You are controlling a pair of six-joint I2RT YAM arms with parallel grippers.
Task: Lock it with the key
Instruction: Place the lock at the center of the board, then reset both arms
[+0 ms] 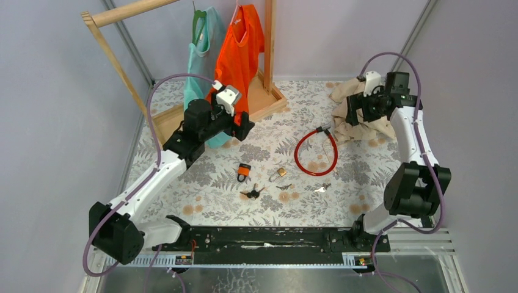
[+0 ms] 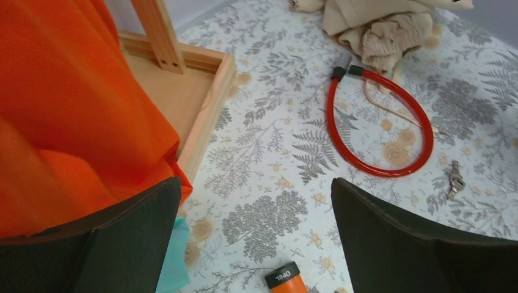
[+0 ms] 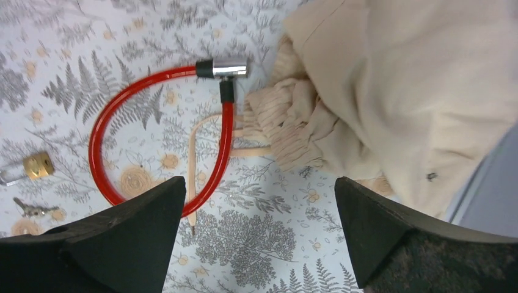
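A tabletop (image 1: 269,165) covered in a grey fern-and-flower print fills the scene, with pale walls around it. At its far left stands a wooden clothes rack (image 1: 269,43) carrying an orange shirt (image 1: 241,49) and a teal shirt (image 1: 201,55). A heap of beige cloth (image 1: 345,93) lies at the far right.

The left gripper (image 2: 256,183) hangs just beside the orange shirt's hem, its jaws spread wide with nothing between them. The right gripper (image 3: 259,180) hovers over the edge of the beige cloth, its jaws also spread wide and holding nothing.

A red cable lock (image 1: 296,155) lies looped on the tabletop, its metal end close to the beige cloth. Nearer the arms sit an orange padlock (image 1: 244,172) and a brass padlock (image 1: 280,173), close together. Just in front of them lie a black-headed key (image 1: 252,193), a small dark piece (image 1: 284,186) that is possibly another key, and a silver key (image 1: 322,188), each apart from the locks.
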